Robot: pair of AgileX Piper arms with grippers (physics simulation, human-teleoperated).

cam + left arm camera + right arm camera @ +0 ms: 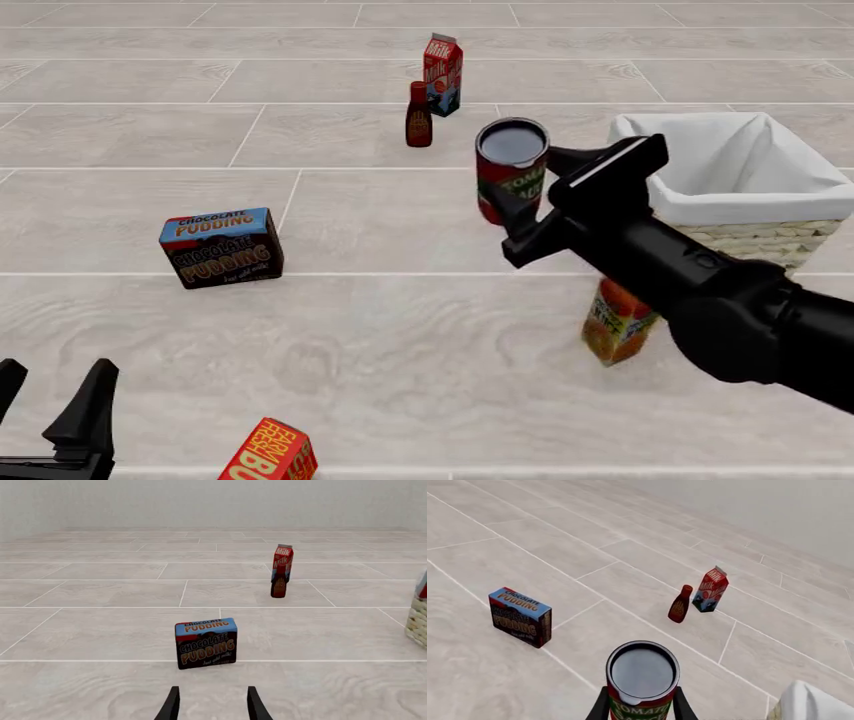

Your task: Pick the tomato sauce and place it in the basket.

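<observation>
Pick phase: judged complete. The right hand point(523, 190) pinches the tomato sauce can point(511, 170) by its label, one finger on each side, as the right wrist view confirms. The can is upright and appears lifted clear of the desk point(400, 330).

Place phase: not yet done. In the front view the can hangs at about 9 o'clock from the basket point(747, 215), just beside its cloth-lined rim and outside it. The basket interior shows only white lining.

Remaining steps, as judged: carry the can toward 3 o'clock until it is over the basket opening, lower it, release.

The left hand point(51, 410) sits at 7 o'clock of the front view, fingers spread, holding nothing.

Non-task items on the desk: chocolate pudding box point(222, 247), dark sauce bottle point(419, 115), milk carton point(442, 74), an orange carton point(617, 322) partly behind the right arm, and a red-orange carton point(267, 452).
</observation>
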